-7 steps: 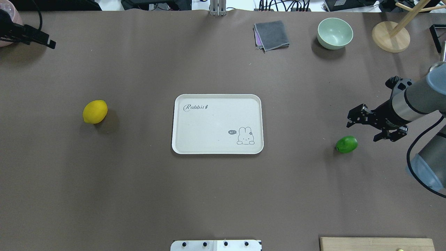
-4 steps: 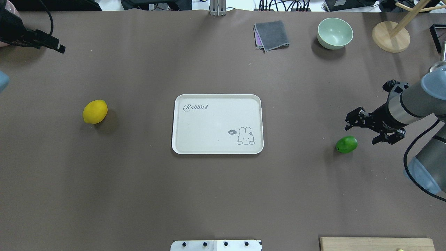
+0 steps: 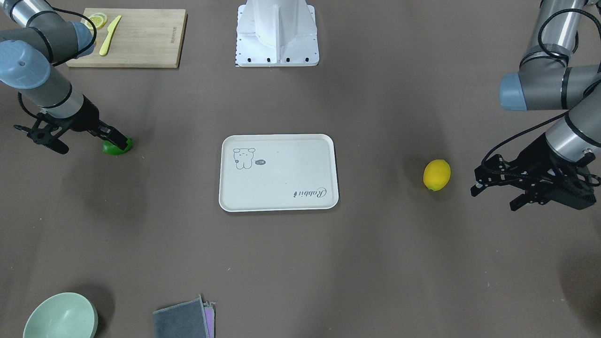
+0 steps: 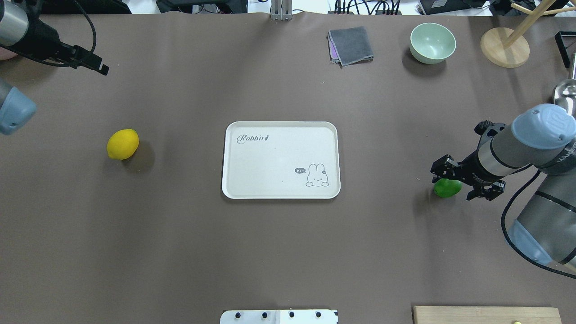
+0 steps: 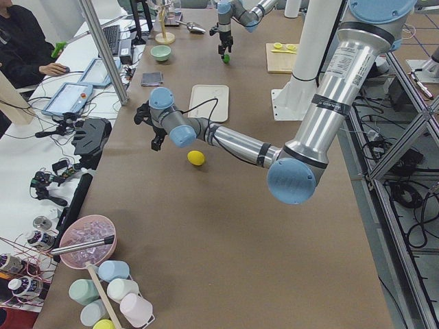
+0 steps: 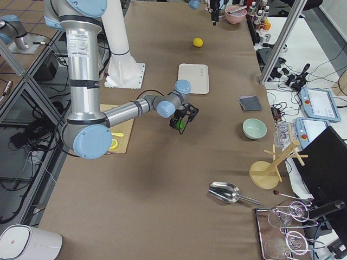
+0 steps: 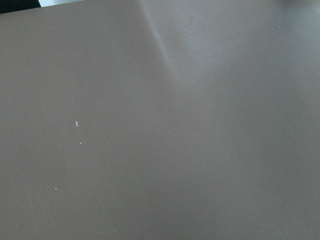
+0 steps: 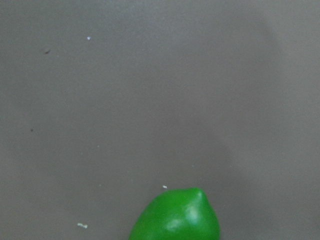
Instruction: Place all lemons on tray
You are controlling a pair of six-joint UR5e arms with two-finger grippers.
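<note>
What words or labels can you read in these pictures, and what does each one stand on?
"Rabbit": script in a corner of the tray.
"hi": speech bubble beside the rabbit drawing on it.
Too small to read: a mark on the cutting board edge; lettering along the left arm.

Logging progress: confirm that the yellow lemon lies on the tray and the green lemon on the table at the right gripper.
Wrong on one point: the overhead view shows the yellow lemon on the table, apart from the tray. The green lemon does lie on the table at the right gripper.
</note>
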